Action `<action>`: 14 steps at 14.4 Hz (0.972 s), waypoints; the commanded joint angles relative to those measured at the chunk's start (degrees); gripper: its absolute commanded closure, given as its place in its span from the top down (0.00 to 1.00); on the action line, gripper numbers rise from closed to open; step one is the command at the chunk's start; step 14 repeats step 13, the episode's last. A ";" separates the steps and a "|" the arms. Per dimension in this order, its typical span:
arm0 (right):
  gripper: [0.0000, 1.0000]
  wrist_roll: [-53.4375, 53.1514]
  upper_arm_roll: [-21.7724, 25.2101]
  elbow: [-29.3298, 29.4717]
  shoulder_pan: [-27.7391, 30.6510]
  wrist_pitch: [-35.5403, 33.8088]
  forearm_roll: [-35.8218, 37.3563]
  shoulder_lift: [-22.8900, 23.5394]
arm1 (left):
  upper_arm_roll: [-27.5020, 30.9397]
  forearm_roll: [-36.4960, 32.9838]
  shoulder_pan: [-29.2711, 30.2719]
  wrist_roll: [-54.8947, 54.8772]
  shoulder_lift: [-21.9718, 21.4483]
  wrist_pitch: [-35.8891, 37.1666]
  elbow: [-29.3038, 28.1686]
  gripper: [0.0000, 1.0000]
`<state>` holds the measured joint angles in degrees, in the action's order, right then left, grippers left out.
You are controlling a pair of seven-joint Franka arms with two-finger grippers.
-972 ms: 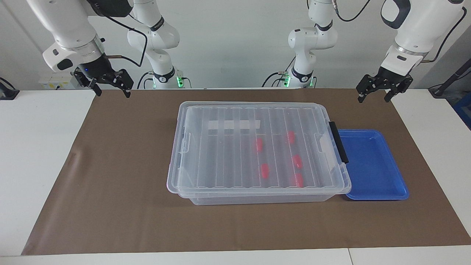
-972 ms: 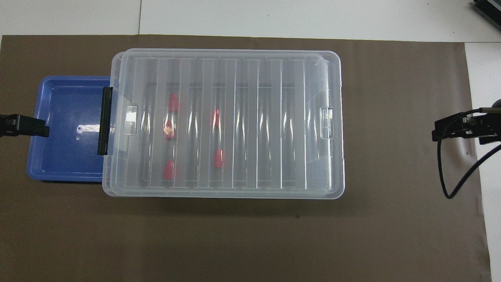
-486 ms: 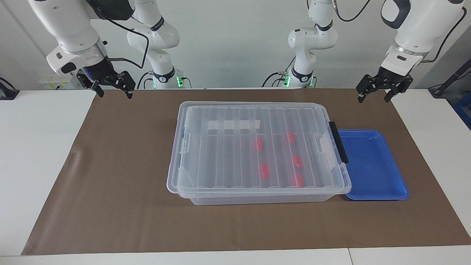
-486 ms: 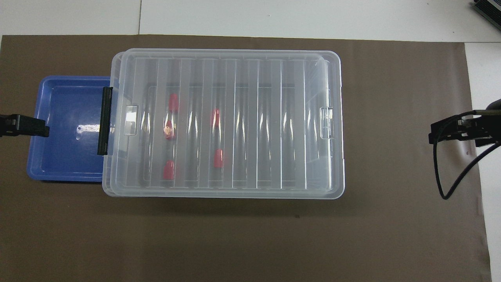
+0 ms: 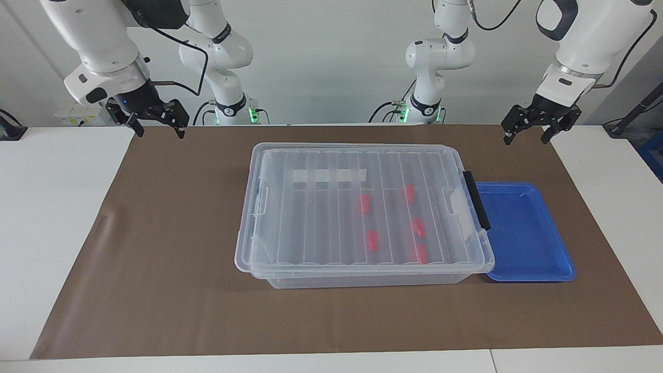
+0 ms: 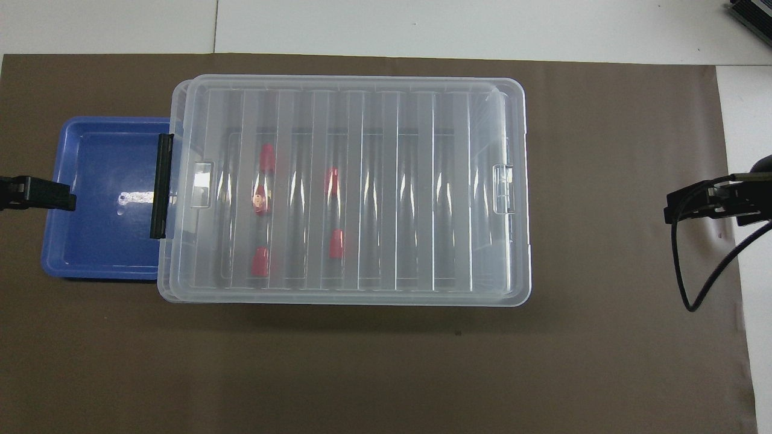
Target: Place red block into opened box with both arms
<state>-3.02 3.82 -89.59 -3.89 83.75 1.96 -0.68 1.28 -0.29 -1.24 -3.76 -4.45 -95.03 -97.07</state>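
The clear box [image 5: 243, 243] [image 6: 525, 181] stands mid-mat with its ribbed lid [image 5: 331, 217] lying on top. Its black latch bar [image 5: 476, 199] [image 6: 161, 185] faces the left arm's end. Several red blocks show through the lid, among them one red block [image 5: 365, 203] [image 6: 332, 179] and another red block [image 5: 420, 253] [image 6: 267, 158]. My right gripper [image 5: 160, 133] [image 6: 705, 202] hangs open and empty over the mat's edge at the right arm's end. At the other end my left gripper [image 5: 525, 140] [image 6: 36, 194] is open and empty, above the mat near the blue tray.
A shallow blue tray [image 5: 523, 233] [image 6: 102, 199] lies against the box at the left arm's end, partly tucked under the box's rim. The brown mat [image 5: 171, 259] covers the table between white side surfaces. A black cable [image 6: 699, 283] loops below the right gripper.
The right arm's wrist has shifted slightly, with its gripper staying over the same corner of the mat. The left arm, box, blocks and tray have not moved.
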 commanded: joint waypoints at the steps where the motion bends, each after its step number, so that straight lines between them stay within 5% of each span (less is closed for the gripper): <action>1: 1.00 1.09 0.49 -1.55 0.19 0.36 0.59 -1.52 | 0.66 0.90 -0.69 -0.19 -0.13 0.02 -0.05 1.00; 14: 1.00 0.39 0.75 -1.29 0.19 0.10 0.06 -1.52 | 0.66 0.90 -0.69 -0.19 -0.21 -0.24 -0.23 1.00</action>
